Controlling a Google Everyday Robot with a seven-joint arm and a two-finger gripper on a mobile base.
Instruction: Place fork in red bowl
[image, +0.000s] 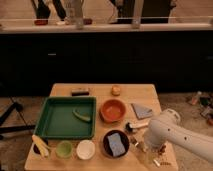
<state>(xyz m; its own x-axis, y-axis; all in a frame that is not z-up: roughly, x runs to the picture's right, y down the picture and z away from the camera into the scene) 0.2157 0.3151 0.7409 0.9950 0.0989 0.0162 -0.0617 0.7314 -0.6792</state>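
A: Start at the near edge. Where is the gripper?

B: The white robot arm (172, 134) comes in from 4 o'clock and bends down over the 5 o'clock corner of the wooden table (150, 92). Its gripper (140, 146) hangs low there, just beside the dark round bowl (106, 150) that holds a grey-blue sponge (116, 143). Whether it is apart, together or clamped on something, I cannot tell.

A: And the slim silvery metal fork?

B: I cannot pick it out. It is not in the bowl, and the arm hides that corner. I judge it lies under there, which would explain the low reach.

A: What else is in the near row?

B: Going left, a small white bowl (86, 149), a pale green cup (64, 149) and a yellow oblong item (41, 146) at 7 o'clock, all apart from the arm.

A: The goal?

B: The round orange-red bowl (113, 110) sits near the table's centre, empty, at roughly 11 o'clock from the gripper. A white-handled utensil (131, 127) with a dark head lies between them, so the carry would want height. A green rectangular tray (57, 122) lies at the bowl's 9 o'clock, a grey folded cloth (141, 111) at its 3.

A: The far edge?

B: A small dark block (80, 91) at 11 and a small orange fruit (116, 90) at 12, both out of the way.
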